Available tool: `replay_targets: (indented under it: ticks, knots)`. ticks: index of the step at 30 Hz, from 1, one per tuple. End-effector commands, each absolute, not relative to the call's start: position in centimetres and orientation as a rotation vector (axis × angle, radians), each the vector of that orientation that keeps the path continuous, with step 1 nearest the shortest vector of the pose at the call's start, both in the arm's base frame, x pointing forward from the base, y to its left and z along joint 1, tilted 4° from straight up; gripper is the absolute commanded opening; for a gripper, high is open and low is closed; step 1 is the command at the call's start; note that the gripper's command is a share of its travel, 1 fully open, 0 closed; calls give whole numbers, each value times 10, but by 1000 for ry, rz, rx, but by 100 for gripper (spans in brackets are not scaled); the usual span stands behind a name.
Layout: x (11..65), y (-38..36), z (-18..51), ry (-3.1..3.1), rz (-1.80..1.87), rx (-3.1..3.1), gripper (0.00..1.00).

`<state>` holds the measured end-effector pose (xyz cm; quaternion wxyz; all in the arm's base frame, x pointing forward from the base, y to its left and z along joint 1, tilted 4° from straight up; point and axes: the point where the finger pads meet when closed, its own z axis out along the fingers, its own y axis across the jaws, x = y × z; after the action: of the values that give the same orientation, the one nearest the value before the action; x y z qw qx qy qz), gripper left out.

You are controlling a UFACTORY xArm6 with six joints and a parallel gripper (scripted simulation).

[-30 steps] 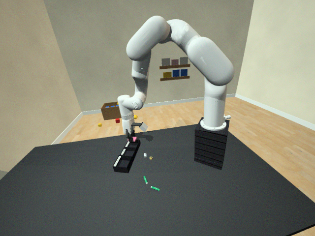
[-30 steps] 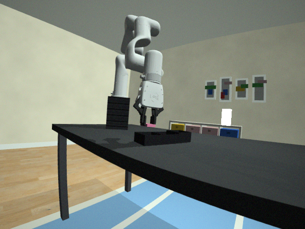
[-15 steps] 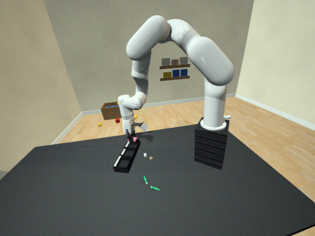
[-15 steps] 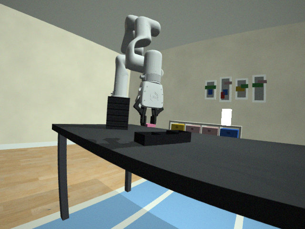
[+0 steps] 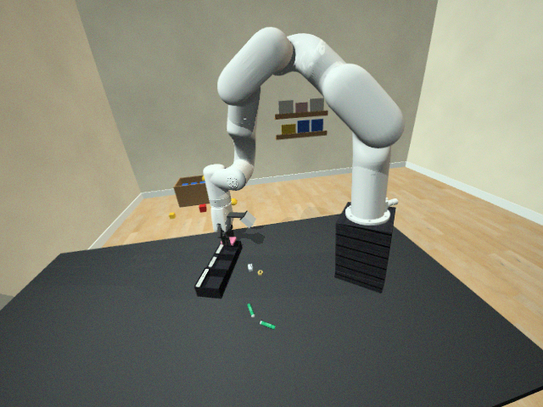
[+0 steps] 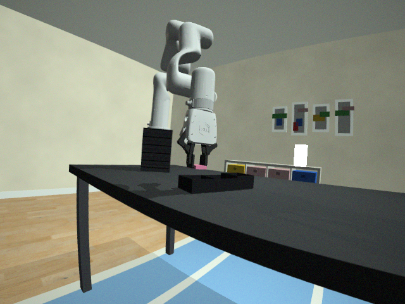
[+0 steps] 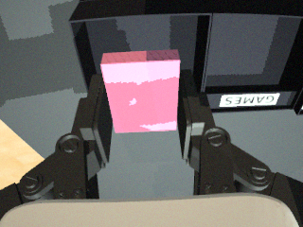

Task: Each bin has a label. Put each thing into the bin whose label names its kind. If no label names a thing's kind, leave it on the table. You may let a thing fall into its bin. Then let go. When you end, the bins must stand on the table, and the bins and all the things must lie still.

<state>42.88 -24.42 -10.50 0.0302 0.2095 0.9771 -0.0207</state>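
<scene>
Black table (image 5: 306, 350) (image 6: 294, 209): bins (image 5: 210, 291) (image 6: 222, 184) (image 7: 207, 52) in a row.
Claw (image 5: 225, 240) (image 6: 197, 161) (image 7: 143, 91): gripping pink block (image 5: 231, 240) (image 6: 200, 166) (image 7: 146, 96).
Block: between the fingers, apparently above the end bin, beside "GAMES".
</scene>
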Motion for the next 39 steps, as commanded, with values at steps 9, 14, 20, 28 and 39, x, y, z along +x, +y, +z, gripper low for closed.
replay_targets:
  ticks: [9,14,20,28,39]
  knots:
    - [431,-246,-123,3010,-65,645,0]
    - [431,-246,-133,3010,-65,645,0]
    - [432,-247,-141,3010,-65,645,0]
    - [432,-247,-153,3010,-65,645,0]
    - [432,-247,-153,3010,-65,645,0]
